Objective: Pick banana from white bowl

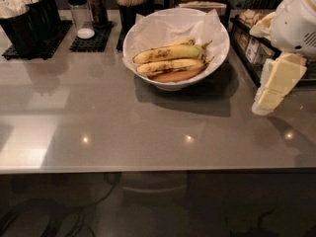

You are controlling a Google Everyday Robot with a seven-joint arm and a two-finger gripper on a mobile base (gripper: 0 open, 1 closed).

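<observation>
The white bowl [148,31] stands on the grey counter at the back centre and is lined with crinkled white paper. Three bananas lie in it. The banana [178,76] with the broad brown side lies lowest, at the front of the bowl, under two yellower ones [170,53]. My gripper [270,90], cream-coloured, hangs from the white arm [296,23] at the right. It is above the counter, to the right of the bowl and apart from it, with nothing seen in it.
Black holders with utensils [22,21] stand at the back left. Shakers on a black mat [86,19] and a stick holder [131,1] stand behind the bowl. A black wire rack with packets [252,38] is right of the bowl, behind my gripper. The counter's front edge [158,171] runs across.
</observation>
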